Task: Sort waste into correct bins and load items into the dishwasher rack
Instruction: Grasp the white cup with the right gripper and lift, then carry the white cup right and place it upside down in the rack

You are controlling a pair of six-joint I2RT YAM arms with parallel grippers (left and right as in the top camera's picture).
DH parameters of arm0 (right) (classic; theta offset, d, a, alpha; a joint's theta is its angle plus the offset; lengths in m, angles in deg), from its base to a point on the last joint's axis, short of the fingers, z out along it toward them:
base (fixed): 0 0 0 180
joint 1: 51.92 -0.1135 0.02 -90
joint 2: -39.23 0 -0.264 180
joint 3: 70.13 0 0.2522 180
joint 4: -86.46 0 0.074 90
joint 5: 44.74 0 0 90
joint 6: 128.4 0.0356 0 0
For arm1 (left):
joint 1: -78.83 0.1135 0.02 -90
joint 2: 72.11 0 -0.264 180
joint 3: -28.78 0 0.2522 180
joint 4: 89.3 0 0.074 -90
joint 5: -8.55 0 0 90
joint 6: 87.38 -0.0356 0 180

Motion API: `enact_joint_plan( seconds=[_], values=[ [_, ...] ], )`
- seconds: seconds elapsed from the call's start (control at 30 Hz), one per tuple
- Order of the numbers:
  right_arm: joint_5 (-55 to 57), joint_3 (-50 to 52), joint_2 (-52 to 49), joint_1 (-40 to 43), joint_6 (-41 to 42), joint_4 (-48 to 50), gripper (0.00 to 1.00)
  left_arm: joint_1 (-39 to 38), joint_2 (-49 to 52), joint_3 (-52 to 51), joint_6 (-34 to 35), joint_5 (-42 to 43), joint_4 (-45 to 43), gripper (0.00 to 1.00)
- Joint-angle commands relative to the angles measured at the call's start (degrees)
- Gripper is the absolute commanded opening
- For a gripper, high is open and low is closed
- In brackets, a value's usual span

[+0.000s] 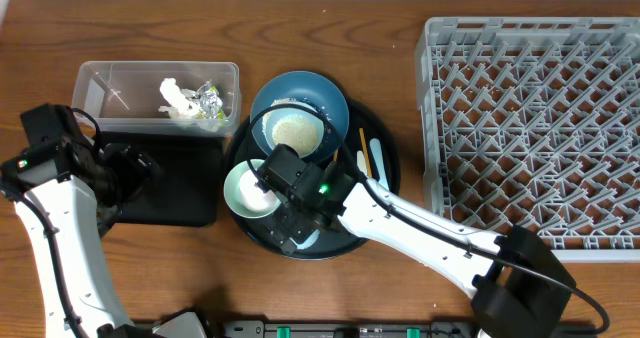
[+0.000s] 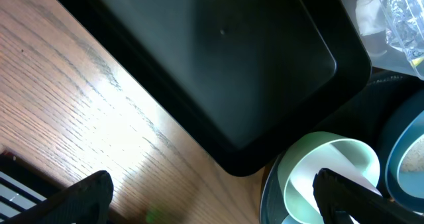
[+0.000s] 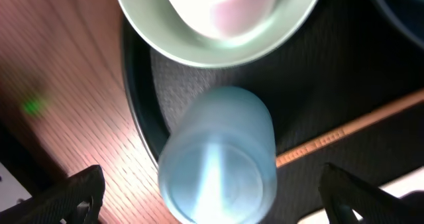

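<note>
While left hand [image 2: 212,201] & right hand [image 3: 218,197] gape wide, nothing held, wood-grain table [image 1: 330,18] w/ grey rack [image 1: 530,128], black rect tray [image 2: 199,58]

L gripper [image 2: 212,201] jaws wide apart, R gripper [image 3: 215,197] likewise, both facing down

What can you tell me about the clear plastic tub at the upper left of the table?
The clear plastic tub is rectangular with rounded corners and see-through walls. It stands upright and open-topped on the wooden table. Crumpled white tissue and a crinkled yellow-and-silver wrapper lie at its right end; the rest of its floor is bare. The black rectangular tray lies right beside one long side.
</note>
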Motion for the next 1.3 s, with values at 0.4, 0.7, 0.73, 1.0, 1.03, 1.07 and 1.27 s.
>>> enact_joint_plan(
  seconds=[0.4,0.7,0.73,1.0,1.03,1.07,1.27],
  values=[
    [1.4,-0.6,-4.2,-0.4,0.8,1.0,0.98,0.3,-0.1,0.3,0.7,-0.3,-0.1,0.98],
    [1.4,-0.6,-4.3,-0.4,0.8,1.6,0.72,0.3,-0.1,0.3,0.7,-0.3,-0.2,0.98],
    [1.4,-0.6,-4.3,-0.4,0.8,1.5,0.69,0.3,-0.1,0.3,0.7,-0.3,-0.2,0.98],
    [1.2,-0.6,-4.3,-0.4,0.8,0.4,0.59,0.3,-0.1,0.3,0.7,-0.3,-0.2,0.98],
    [1.2,-0.6,-4.1,-0.4,0.8,0.2,0.57,0.3,-0.1,0.3,0.7,-0.3,-0.2,0.98],
    [1.2,-0.7,-3.9,-0.3,0.8,-0.2,0.56,0.3,-0.1,0.3,0.7,-0.3,-0.2,0.98],
    [1.3,-1.5,-0.7,0.0,0.8,-1.4,0.52,0.3,-0.1,0.3,0.8,-0.3,-0.2,0.98]
  ],
)
